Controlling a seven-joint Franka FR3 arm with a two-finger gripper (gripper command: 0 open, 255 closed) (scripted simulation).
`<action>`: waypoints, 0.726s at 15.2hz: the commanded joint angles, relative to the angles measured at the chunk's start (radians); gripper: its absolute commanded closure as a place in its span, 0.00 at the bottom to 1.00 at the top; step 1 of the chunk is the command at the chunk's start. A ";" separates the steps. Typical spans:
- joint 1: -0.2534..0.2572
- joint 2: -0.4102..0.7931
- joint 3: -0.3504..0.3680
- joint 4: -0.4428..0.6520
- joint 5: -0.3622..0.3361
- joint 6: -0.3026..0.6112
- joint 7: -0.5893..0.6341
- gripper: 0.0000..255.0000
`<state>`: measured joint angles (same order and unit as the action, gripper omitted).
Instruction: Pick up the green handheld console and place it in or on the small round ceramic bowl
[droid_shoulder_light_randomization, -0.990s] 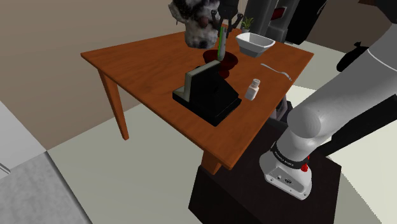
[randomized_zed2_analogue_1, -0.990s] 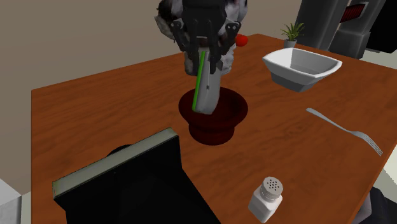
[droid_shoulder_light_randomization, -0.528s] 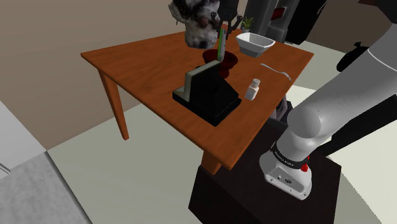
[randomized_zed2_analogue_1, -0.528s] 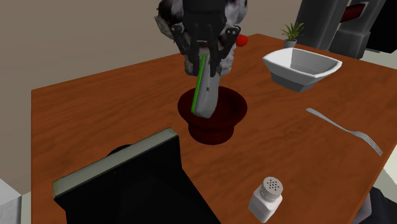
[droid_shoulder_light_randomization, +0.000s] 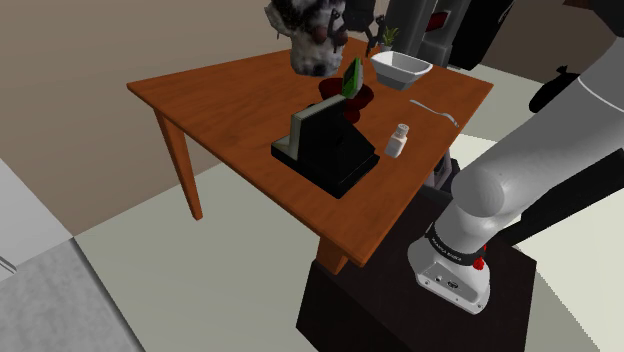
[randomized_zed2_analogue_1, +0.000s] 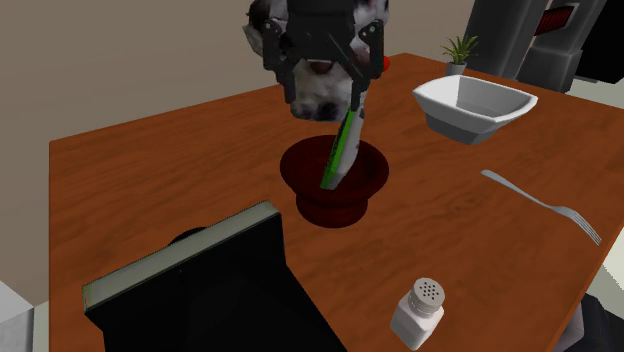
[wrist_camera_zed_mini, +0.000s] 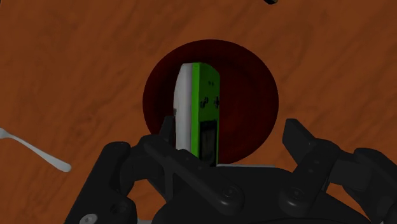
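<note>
Hand (randomized_zed2_analogue_1: 325, 92) above bowl (randomized_zed2_analogue_1: 308, 206), fingers spread wide, gripping nothing. Console (randomized_zed2_analogue_1: 340, 155) stands with its lower end inside the dark red bowl, leaning steeply. Its top end is just beside one finger; contact there can't be told. Bowl sits mid-desk (randomized_zed2_analogue_1: 150, 190).

Judgement: placement looks done bar the retreat. Best to lift straight up, slowly, fingers kept wide, so nothing snags the console's top and levers it out. Expect it to slump against the rim. No sideways motion until clear.
</note>
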<state>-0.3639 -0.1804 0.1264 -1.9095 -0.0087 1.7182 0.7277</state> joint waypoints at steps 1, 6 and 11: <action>0.000 0.008 0.001 0.061 -0.001 -0.053 0.001 0.00; 0.001 0.019 0.002 0.133 -0.002 -0.115 0.002 0.00; 0.001 0.019 0.002 0.133 -0.002 -0.115 0.002 0.00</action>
